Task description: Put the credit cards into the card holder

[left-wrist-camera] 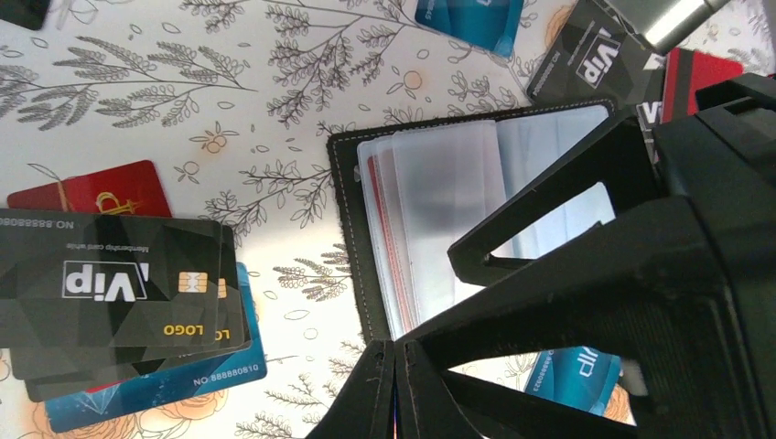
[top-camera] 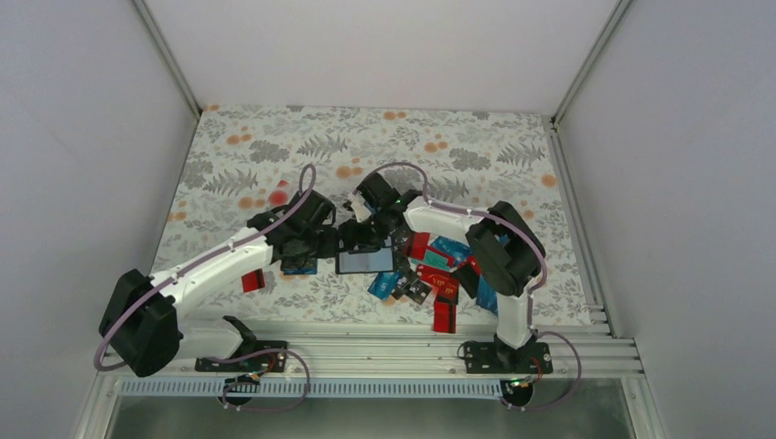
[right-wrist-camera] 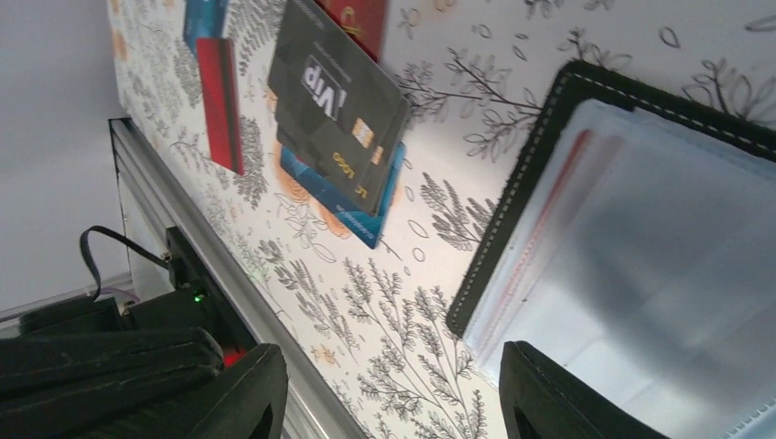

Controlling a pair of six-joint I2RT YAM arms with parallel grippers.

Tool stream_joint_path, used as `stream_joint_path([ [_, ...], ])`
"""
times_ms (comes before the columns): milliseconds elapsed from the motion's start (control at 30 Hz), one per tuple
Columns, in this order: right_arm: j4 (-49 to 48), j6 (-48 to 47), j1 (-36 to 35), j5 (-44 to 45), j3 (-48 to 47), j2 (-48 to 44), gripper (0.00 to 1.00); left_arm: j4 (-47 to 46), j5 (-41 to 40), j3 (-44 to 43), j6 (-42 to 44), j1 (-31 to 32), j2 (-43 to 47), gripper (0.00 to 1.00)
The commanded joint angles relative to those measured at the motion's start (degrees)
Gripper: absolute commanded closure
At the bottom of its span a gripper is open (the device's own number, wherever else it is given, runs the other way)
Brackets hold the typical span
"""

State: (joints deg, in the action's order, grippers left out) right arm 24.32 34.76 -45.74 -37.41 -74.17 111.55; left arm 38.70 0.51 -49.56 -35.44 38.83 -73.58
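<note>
The card holder (top-camera: 366, 261) lies open, long axis left-right, under the spread right gripper (right-wrist-camera: 389, 375); the left gripper (left-wrist-camera: 395, 366), pressed together, sits at its left end.

One card holder (top-camera: 366, 261) is counted. In the overhead view at least four red cards (top-camera: 437, 285) and four blue or teal cards (top-camera: 450, 249) can be made out, though no firm total can be fixed where the pile overlaps. From the left wrist view, at least three black cards (left-wrist-camera: 110, 283) printed "Vip" are counted, with another black corner at the frame's edge. Two arms are counted: the left arm (top-camera: 215, 267) and the right arm (top-camera: 501, 251).
</note>
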Motion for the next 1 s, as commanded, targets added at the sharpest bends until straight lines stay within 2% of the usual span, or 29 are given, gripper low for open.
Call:
stream_joint_path([
  [0, -0.2, -2.5, -0.7, -3.8, -4.8, -1.4, 0.4, 0.6, -0.2, 1.2, -1.0, 0.0, 3.0, 0.98],
  [167, 6.2, -5.6, -0.2, 7.0, -4.7, -8.9, 0.39, -2.2, 3.7, 3.3, -0.2, 1.5, 6.5, 0.98],
  [367, 9.0, -2.4, 3.1, 16.4, 8.7, -23.9, 0.39, -6.3, 6.5, 4.9, -0.1, 5.9, 5.3, 0.98],
  [533, 15.7, 3.2, 5.2, 24.6, 19.6, -35.4, 0.39, -10.6, 7.2, 2.4, -0.3, 13.0, 0.1, 0.97],
  [733, 25.7, 6.9, 6.4, 23.7, 28.4, -44.7, 0.33, -15.7, 7.9, -3.4, -0.9, 20.7, -10.7, 0.96],
  [800, 28.9, 6.8, 6.3, 23.3, 30.3, -46.5, 0.26, -16.4, 7.8, -4.9, -2.0, 21.6, -13.7, 0.96],
  [967, 35.6, 6.4, 5.3, 24.5, 32.2, -47.6, 0.16, -20.0, 8.0, -3.1, -4.6, 21.9, -15.3, 0.96],
])
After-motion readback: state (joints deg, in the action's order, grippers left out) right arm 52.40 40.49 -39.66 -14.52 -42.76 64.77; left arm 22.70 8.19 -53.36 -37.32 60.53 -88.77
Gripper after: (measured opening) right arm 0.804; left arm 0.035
